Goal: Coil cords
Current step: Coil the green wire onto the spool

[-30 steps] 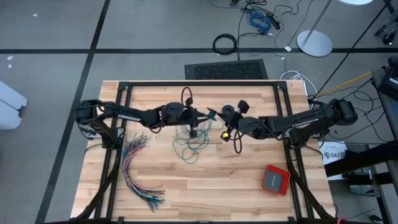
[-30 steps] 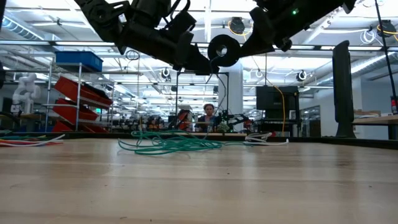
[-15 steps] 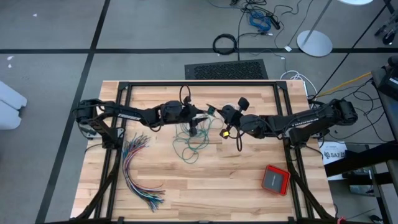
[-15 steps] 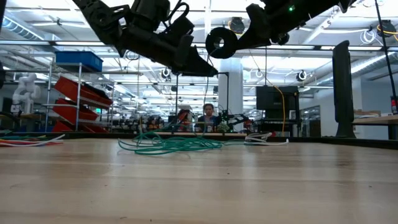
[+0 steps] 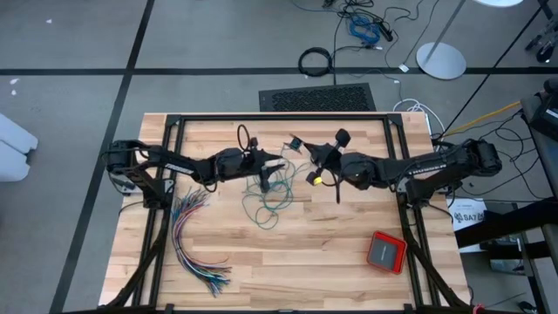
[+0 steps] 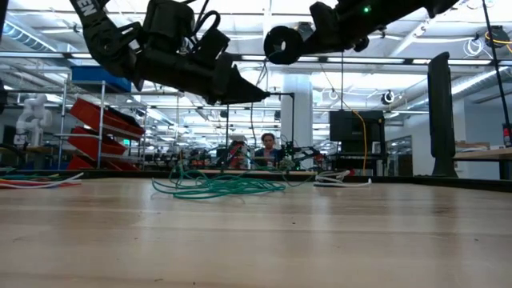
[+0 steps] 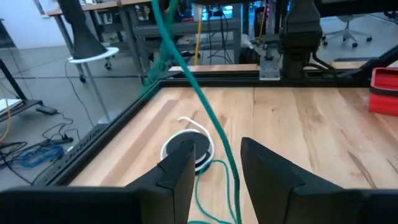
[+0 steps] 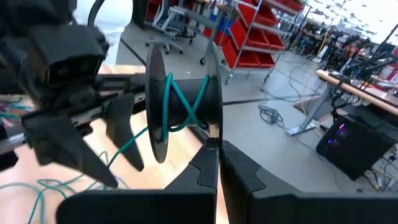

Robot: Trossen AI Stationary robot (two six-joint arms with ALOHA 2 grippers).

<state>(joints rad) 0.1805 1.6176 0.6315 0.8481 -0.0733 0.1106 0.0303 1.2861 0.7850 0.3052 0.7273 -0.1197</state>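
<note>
Left gripper (image 7: 214, 155) is what has just changed: its two fingers, closer together a moment ago, now stand apart. The teal-green cord (image 7: 205, 112) runs free through the gap between them, with neither pad visibly pinching it. The whole left arm has also drawn back toward its own side of the table (image 5: 349, 279), so it sits farther from the right arm than it did a second ago. Across from it, the right gripper (image 8: 217, 149) is clamped tight on a black spool (image 6: 282, 44), which it has lifted a little higher above the wood and carried away from the left fingertips.

I take this as a re-grip in the middle of winding. A few crossed turns of teal cord already sit on the spool's hub. Most of the cord still lies in a loose heap (image 5: 266, 205) on the table below and between the two grippers, so the coiling looks barely begun.

Both arms reach inward from opposite sides, well above the tabletop, with the left fingers pointing toward the spool. Another black spool (image 7: 186, 149), with white cord around it, lies flat on the wood beyond the left fingers, and neither gripper touches it.
</note>
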